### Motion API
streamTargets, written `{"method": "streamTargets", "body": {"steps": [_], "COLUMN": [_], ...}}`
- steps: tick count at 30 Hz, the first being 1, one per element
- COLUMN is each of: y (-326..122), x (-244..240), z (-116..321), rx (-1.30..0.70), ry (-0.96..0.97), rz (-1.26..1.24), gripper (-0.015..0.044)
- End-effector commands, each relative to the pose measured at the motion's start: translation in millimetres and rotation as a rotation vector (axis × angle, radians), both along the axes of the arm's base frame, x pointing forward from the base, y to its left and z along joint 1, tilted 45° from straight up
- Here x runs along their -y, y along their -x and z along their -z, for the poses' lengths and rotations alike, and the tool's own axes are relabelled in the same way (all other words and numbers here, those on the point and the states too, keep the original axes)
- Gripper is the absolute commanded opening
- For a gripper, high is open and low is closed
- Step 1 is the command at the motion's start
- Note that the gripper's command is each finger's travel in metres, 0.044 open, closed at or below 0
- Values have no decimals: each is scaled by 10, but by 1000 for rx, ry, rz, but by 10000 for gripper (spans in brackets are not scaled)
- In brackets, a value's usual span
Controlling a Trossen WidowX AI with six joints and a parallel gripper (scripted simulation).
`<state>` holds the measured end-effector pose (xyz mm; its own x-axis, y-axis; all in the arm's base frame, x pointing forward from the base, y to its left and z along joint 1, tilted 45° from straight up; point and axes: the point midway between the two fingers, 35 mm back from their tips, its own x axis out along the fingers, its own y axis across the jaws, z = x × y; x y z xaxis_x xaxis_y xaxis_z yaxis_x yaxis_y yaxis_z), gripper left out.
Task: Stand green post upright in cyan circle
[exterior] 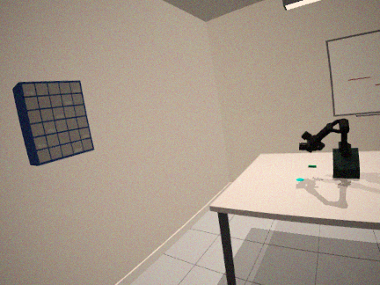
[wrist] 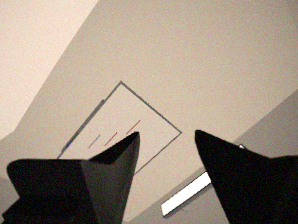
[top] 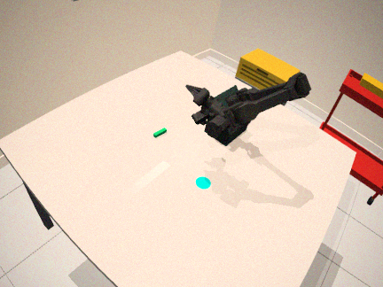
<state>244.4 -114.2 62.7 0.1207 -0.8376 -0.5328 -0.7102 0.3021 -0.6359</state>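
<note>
Bench [top: 111,213] top looks smooth and slightly shiny, kinda pale cream. Green post [top: 160,132] reads as glossy plastic. Claw [top: 198,105] is dark matt, plastic-looking. Floor tiles [exterior: 281,264] have a slight sheen.

Red cart [top: 361,128] cut off by the top view's right edge.

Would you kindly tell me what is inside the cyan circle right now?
Nothing stands inside the cyan circle; only table surface shows there. The green post lies apart from it. Nothing covers the circle.
</note>
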Motion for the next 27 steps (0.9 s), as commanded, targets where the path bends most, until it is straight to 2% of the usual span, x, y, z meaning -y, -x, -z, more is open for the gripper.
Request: {"method": "streamTargets", "body": {"steps": [1, 9, 17, 20, 27], "y": [-94, -215, -463, -516, -519], "x": [40, -30, -3, 40, 43], "z": [462, 1222, 1613, 1650, 1652], "rx": [-99, -179, -56, -15, -12], "ry": [-302, -953, -1590, -1691, -1698], "rz": [126, 470, 876, 944, 949], "gripper": [233, 233, 233, 233, 233]}}
